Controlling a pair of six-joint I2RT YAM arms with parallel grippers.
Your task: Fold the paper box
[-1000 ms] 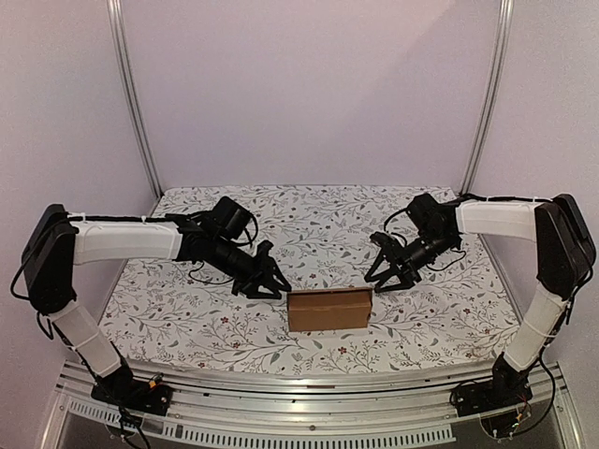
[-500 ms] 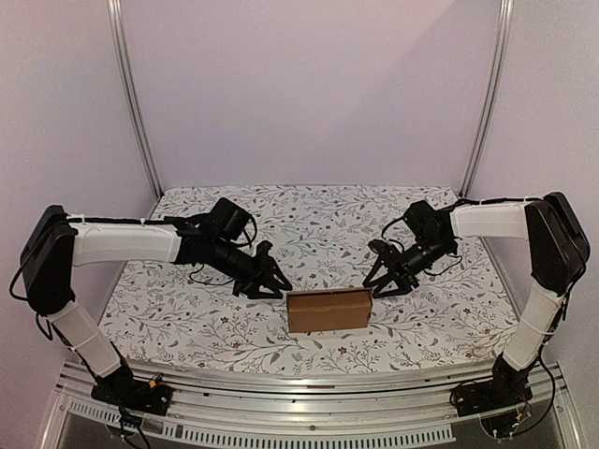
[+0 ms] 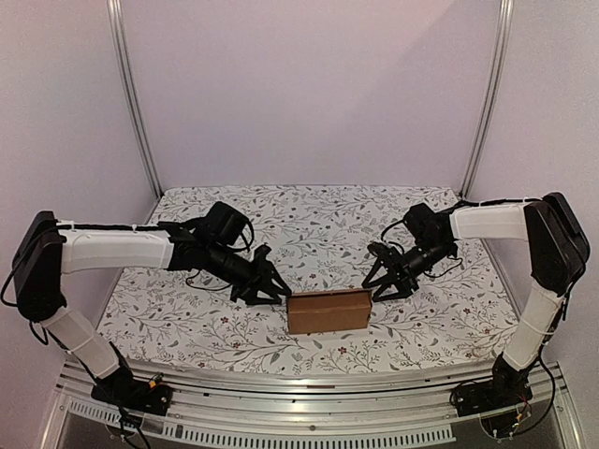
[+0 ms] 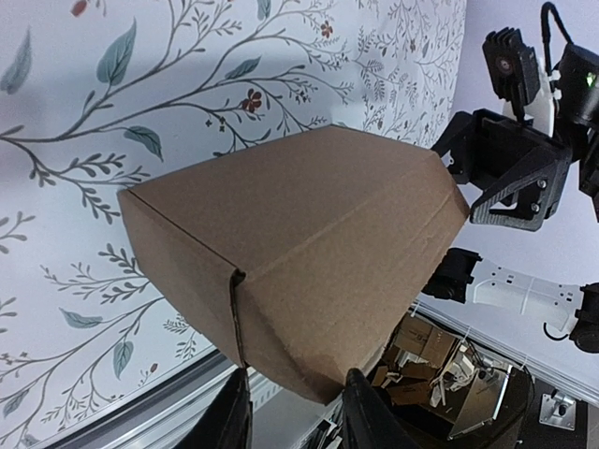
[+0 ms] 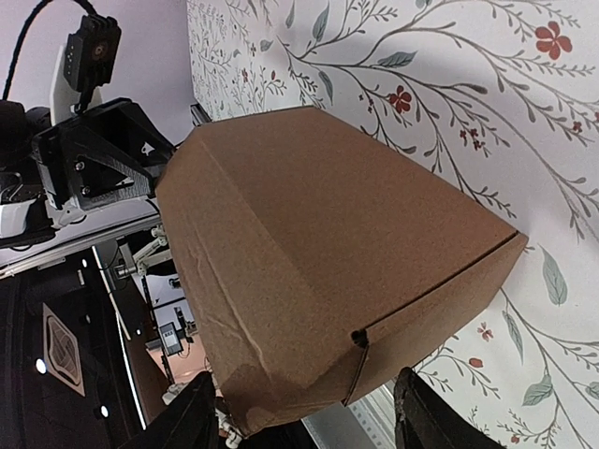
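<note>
Paper box [image 3: 328, 311]: closed brown oblong, standing on the floral table cover [image 3: 309, 220] between the two grippers, nearer the arm bases than either. Left gripper [image 3: 267, 292]: jaws partly open, holding nothing, with the box's left end just ahead of its fingertips; contact cannot be told. Right gripper [image 3: 382, 290]: jaws wide apart, empty, facing the box's right end. From each wrist, the box stands between that gripper and the opposite one. Beyond: metal posts [image 3: 131, 103], pale wall [image 3: 309, 84].
</note>
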